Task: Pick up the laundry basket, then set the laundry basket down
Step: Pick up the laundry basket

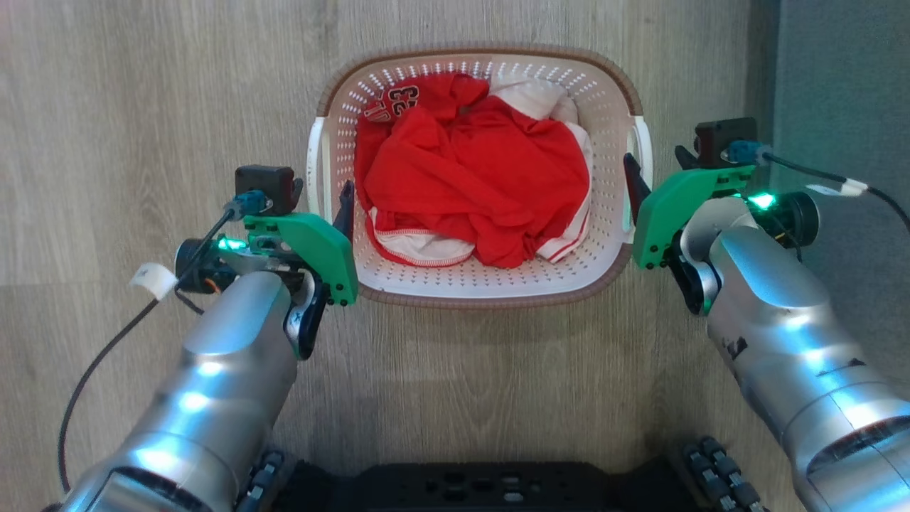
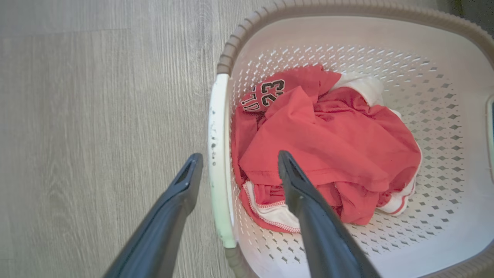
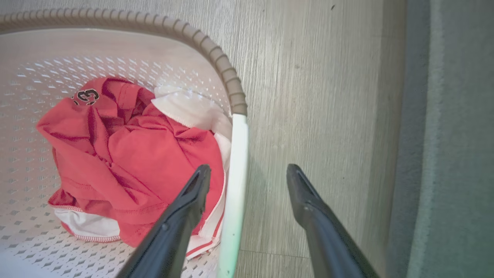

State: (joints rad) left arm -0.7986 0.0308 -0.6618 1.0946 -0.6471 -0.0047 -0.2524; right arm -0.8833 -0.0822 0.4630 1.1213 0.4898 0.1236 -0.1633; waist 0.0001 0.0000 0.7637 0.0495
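Observation:
The laundry basket (image 1: pixel 483 51) stands on the wood-look floor between my arms, white with perforated walls and a brown rim, holding a crumpled red and white jersey (image 1: pixel 476 178). My left gripper (image 1: pixel 334 206) is open at the basket's left handle (image 1: pixel 315 163). In the left wrist view that white handle (image 2: pixel 218 154) runs between the two fingers of the left gripper (image 2: pixel 238 155), untouched by either. My right gripper (image 1: pixel 643 185) is open at the right handle (image 1: pixel 643 139). In the right wrist view the handle (image 3: pixel 237 154) lies between the fingers of the right gripper (image 3: pixel 249 168), nearer the inner finger.
A grey-green carpet (image 1: pixel 839 85) borders the floor just right of my right arm. My dark wheeled base (image 1: pixel 483 487) sits at the bottom edge. Cables trail from both wrists, one (image 1: pixel 92 370) on the left.

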